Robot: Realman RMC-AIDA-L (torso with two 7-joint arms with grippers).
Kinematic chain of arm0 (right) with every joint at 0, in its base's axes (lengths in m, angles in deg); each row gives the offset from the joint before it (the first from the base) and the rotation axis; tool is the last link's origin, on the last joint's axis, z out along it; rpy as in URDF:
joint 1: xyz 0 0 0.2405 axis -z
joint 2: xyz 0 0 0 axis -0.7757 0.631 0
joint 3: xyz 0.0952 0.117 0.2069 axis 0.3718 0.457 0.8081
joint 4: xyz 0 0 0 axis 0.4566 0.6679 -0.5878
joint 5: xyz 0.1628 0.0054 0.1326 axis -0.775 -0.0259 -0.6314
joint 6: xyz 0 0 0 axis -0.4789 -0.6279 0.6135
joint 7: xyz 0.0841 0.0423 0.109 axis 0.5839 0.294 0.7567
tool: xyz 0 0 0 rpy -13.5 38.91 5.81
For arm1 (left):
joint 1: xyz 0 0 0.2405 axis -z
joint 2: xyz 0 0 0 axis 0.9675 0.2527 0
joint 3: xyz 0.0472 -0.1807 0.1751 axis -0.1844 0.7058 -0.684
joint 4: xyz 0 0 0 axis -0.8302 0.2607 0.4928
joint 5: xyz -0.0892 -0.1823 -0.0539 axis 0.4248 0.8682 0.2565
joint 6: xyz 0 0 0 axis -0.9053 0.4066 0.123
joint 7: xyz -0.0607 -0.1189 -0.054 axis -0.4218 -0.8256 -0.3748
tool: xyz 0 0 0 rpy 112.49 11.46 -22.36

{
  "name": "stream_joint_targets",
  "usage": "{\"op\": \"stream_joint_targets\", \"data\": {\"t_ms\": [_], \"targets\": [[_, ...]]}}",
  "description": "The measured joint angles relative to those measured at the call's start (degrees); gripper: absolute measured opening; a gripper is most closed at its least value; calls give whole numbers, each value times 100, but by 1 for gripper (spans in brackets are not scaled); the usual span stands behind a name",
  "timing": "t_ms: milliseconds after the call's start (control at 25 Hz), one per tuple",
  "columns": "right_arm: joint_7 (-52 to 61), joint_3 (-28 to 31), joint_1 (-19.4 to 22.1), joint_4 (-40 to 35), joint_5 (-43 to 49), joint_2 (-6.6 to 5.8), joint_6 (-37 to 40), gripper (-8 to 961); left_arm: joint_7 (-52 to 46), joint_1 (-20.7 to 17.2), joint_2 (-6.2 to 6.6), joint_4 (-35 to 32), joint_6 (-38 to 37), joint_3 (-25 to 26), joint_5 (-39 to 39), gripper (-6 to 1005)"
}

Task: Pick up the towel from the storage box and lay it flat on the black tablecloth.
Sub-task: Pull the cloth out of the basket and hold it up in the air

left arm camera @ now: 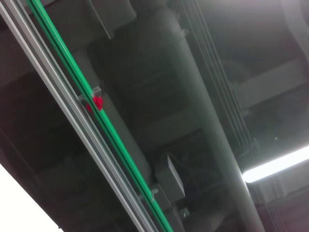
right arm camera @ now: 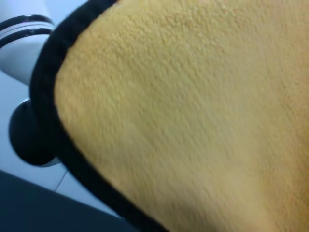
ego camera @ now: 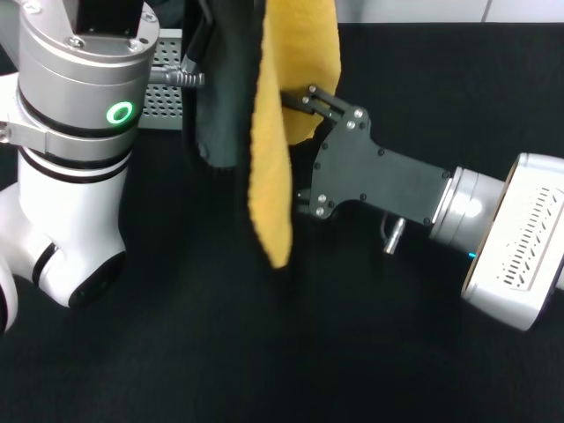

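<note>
The towel (ego camera: 269, 132) hangs upright from above the top of the head view, its yellow-orange face to the right and its grey-teal face (ego camera: 220, 97) to the left; its lower tip hangs just above the black tablecloth (ego camera: 352, 352). What holds it up is out of view. My right gripper (ego camera: 298, 150) reaches in from the right at the towel's mid height, jaws spread, fingertips hidden behind the yellow edge. The right wrist view is filled by the yellow face (right arm camera: 193, 116) with its black border. The storage box (ego camera: 163, 88) stands at the back left, behind my left arm (ego camera: 75, 150).
My left arm's white and silver column takes up the left side of the head view. The left wrist view shows only ceiling pipes and a green rail (left arm camera: 96, 116). The tablecloth covers the whole table.
</note>
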Motion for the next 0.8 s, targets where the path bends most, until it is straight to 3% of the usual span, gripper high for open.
{"op": "stream_joint_targets", "data": {"t_ms": [240,800], "targets": [[0,86,102,36,0,0,-430,845,62,-44,0,-4,7,24,69,27],[284,641,982,536,1,1,-2519,836,563,-219,15,105,138,64,311,30]]}}
